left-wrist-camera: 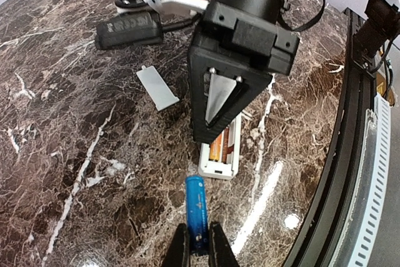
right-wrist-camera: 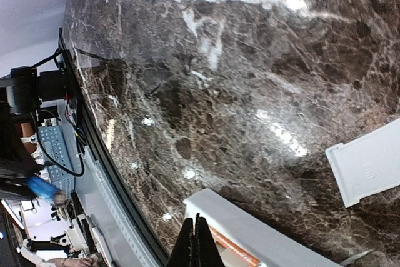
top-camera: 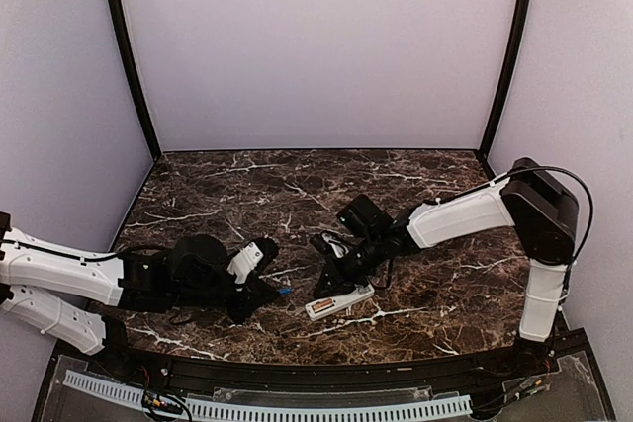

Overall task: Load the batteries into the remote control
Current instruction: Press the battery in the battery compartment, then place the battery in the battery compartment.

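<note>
Blue battery (left-wrist-camera: pixel 195 207) sits pinched at its near end between the left claw (left-wrist-camera: pixel 199 251) fingers, its long axis pointing straight ahead toward the remote control (left-wrist-camera: pixel 222 154). That remote lies on the marble worktop (left-wrist-camera: pixel 75 154) just beyond the battery's free tip, compartment open, with the orange battery (left-wrist-camera: pixel 218 145) already in one slot. The right claw (right-wrist-camera: pixel 195 242), fully closed on nothing, presses down at the remote's bay, so it looks to be steadying it. The left arm is the nearer for loading. A loose white cover (left-wrist-camera: pixel 157 87) lies well to the side; the worktop's front edge runs close on the right.
</note>
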